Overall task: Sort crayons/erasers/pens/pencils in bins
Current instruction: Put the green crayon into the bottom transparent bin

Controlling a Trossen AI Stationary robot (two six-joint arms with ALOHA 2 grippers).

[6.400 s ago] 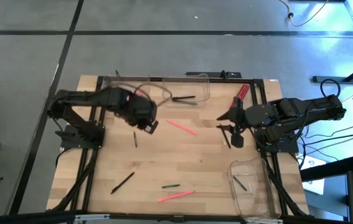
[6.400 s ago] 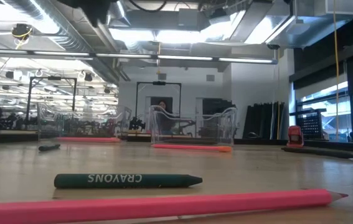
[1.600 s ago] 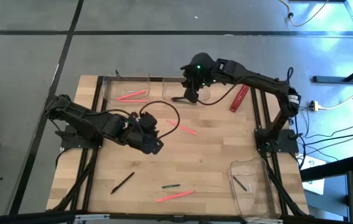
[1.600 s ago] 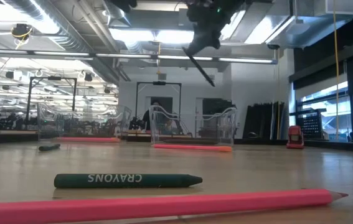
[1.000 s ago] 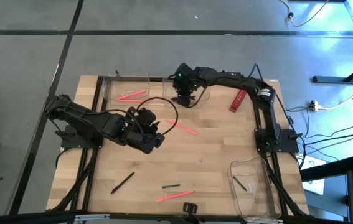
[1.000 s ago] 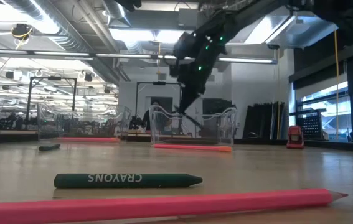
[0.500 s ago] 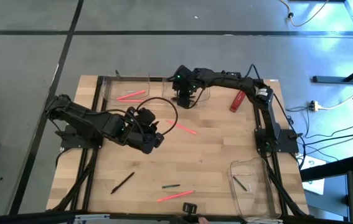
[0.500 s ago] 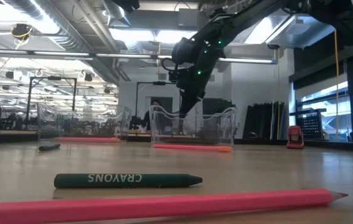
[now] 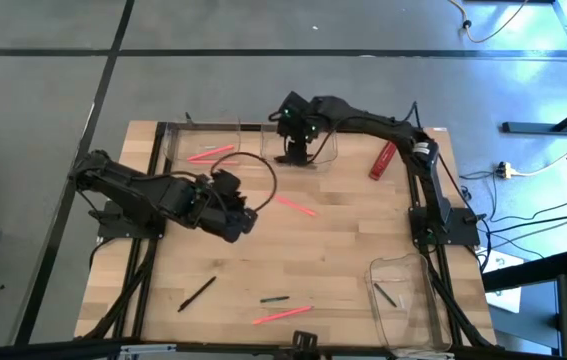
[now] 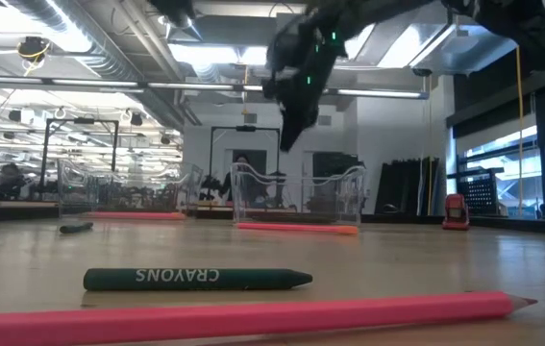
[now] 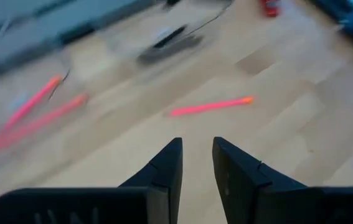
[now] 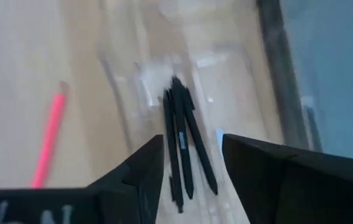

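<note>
The right claw (image 9: 296, 140) is held open and empty above the middle bin (image 9: 325, 131) at the bench's (image 9: 343, 250) far edge. Three black pens (image 12: 182, 140) are seen lying inside that bin. The left claw (image 11: 196, 163) is parted slightly, empty, over the bench near a pink pencil (image 9: 294, 206).

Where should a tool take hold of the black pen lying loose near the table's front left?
Grip the black pen at mid-length, coming straight down from above with the jaws set across its slim barrel. It lies flat and diagonal on bare wooden table, with nothing beside it, so both long sides look free.
</note>
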